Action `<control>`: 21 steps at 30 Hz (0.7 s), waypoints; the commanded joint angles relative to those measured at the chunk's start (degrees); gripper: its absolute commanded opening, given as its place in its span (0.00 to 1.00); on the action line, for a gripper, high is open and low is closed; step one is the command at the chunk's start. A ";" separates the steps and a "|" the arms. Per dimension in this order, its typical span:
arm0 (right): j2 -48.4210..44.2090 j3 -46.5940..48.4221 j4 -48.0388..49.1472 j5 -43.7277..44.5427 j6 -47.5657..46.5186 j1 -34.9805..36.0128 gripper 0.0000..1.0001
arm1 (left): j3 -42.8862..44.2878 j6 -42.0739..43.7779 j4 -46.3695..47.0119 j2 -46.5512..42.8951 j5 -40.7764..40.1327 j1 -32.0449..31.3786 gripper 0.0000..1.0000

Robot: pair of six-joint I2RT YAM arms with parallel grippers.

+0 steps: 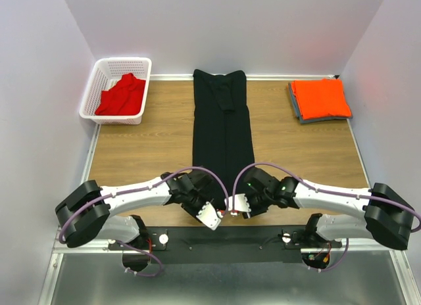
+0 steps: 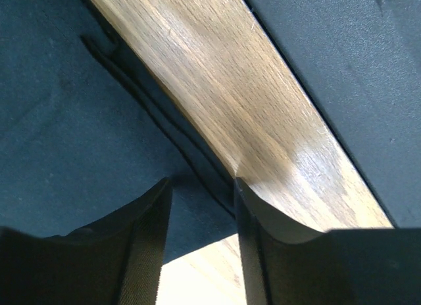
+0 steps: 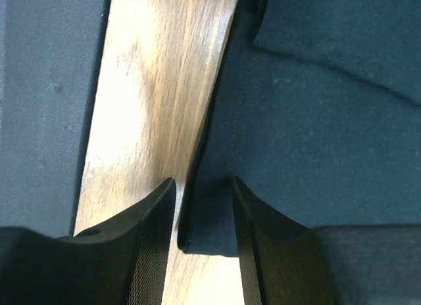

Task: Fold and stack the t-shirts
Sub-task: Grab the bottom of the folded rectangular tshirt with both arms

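Observation:
The black t-shirt (image 1: 222,121) lies folded into a long narrow strip down the middle of the table, and both wrists sit over its near end. In the left wrist view my left gripper (image 2: 202,190) is open, its fingers astride the shirt's near corner (image 2: 191,219). My right gripper (image 3: 202,187) is also open, straddling the other near corner (image 3: 210,219) of the hem. The orange t-shirt (image 1: 321,98) lies folded at the far right. The red t-shirt (image 1: 120,96) is crumpled inside the basket.
The white mesh basket (image 1: 125,60) stands at the far left corner. A grey layer (image 1: 304,114) shows under the orange shirt. A black bar (image 1: 223,242) runs along the near edge between the arm bases. Walls close in on three sides.

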 commanded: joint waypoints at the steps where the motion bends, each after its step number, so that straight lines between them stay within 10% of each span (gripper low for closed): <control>1: 3.61 -2.20 -1.85 4.19 -0.08 0.45 0.45 | -0.05 1.81 -4.58 2.94 -2.50 -0.60 0.54; 14: 4.58 -1.85 -1.68 4.89 0.80 0.80 0.05 | -0.93 3.13 -3.80 1.63 -2.94 -0.78 0.11; 21: 0.01 -0.71 -1.85 6.12 2.47 0.71 0.01 | -2.24 0.76 -0.64 -2.31 -1.45 -0.61 0.00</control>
